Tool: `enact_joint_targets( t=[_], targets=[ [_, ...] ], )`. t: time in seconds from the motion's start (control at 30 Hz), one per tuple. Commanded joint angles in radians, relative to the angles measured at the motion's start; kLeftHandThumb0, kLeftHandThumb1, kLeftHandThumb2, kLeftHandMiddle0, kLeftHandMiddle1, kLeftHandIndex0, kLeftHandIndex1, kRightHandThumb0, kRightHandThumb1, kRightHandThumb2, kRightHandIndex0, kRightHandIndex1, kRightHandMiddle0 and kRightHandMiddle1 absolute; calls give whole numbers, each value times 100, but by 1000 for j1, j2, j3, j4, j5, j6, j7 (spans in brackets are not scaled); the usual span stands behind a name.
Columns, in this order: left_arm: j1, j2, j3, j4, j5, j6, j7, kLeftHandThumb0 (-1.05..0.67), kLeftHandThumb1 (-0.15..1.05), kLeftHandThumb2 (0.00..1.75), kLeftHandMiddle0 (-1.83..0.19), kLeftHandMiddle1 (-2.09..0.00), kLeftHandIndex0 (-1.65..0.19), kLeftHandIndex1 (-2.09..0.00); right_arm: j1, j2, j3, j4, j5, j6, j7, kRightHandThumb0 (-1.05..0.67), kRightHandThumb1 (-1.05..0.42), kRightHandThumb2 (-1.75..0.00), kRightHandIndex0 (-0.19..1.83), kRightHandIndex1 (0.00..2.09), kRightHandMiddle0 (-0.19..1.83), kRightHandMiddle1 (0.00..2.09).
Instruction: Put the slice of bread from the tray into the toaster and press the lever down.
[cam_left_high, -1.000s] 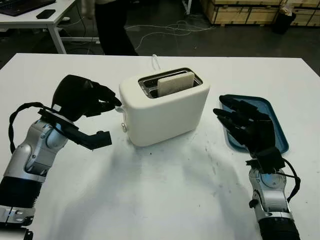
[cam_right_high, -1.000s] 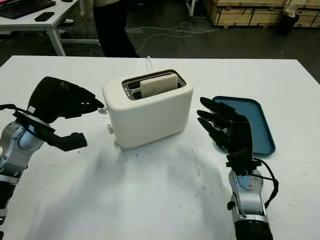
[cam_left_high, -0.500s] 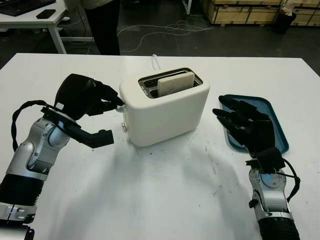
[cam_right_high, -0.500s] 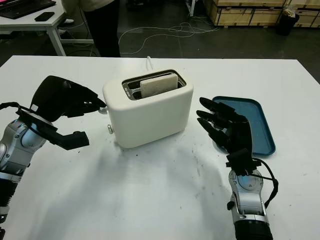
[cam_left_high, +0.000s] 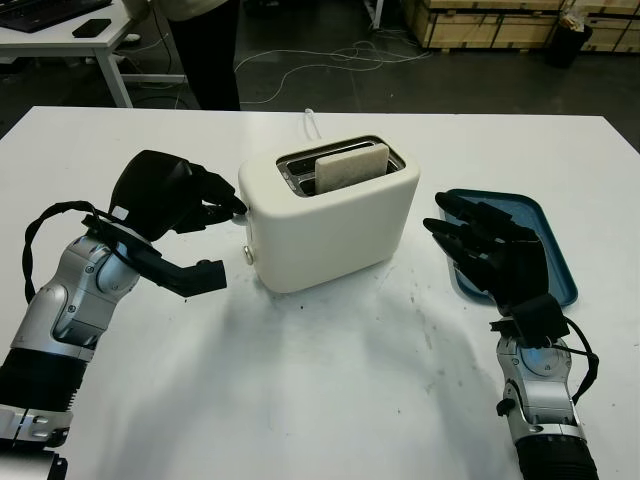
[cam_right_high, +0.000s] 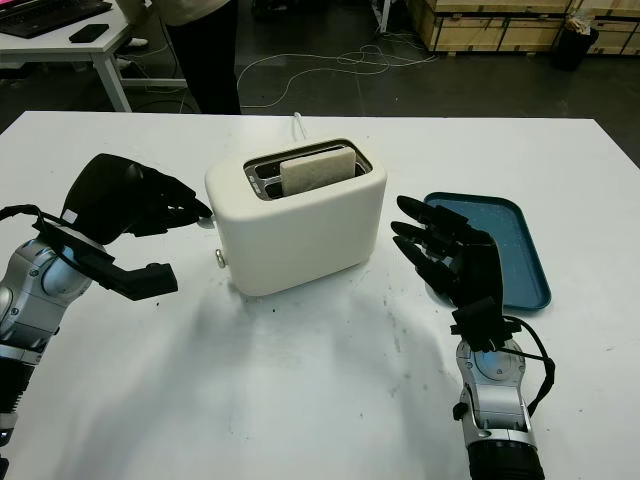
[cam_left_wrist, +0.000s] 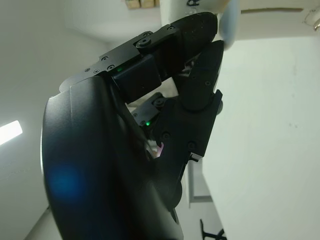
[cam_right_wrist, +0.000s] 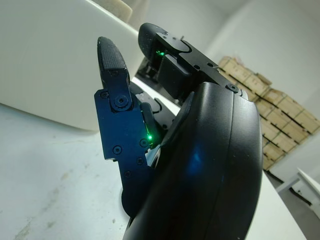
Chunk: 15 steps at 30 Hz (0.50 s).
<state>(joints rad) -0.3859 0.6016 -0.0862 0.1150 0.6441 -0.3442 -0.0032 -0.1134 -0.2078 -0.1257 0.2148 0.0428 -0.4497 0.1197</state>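
With the bread seated in the toaster, press the small, stiff lever under your curled left hand straight down; the light toaster may slide

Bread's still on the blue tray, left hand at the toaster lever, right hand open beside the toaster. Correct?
Not quite. The slice of bread is not on the tray; it stands in a slot of the toaster, as the left eye view shows. The rest holds: the left hand is at the lever, and the right hand is open beside the toaster.
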Motion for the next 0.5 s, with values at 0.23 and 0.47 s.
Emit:
enact_joint_targets(
  t=[0.23,0.47],
  targets=[
    [10,4,-11,11,-2,9,-9,-24,78,1,-121,-77,-138,-3,-1,9,0,-4,6,-31,5,-47,-92,-6,99,0,88,0],
    [9,-13,-22,17,-7,6,-2,-22,77,0,-121,-76,-138,-2,1,12,-2,-4,7,-31,10,-48,-92,-6,100,0,88,0]
  ],
)
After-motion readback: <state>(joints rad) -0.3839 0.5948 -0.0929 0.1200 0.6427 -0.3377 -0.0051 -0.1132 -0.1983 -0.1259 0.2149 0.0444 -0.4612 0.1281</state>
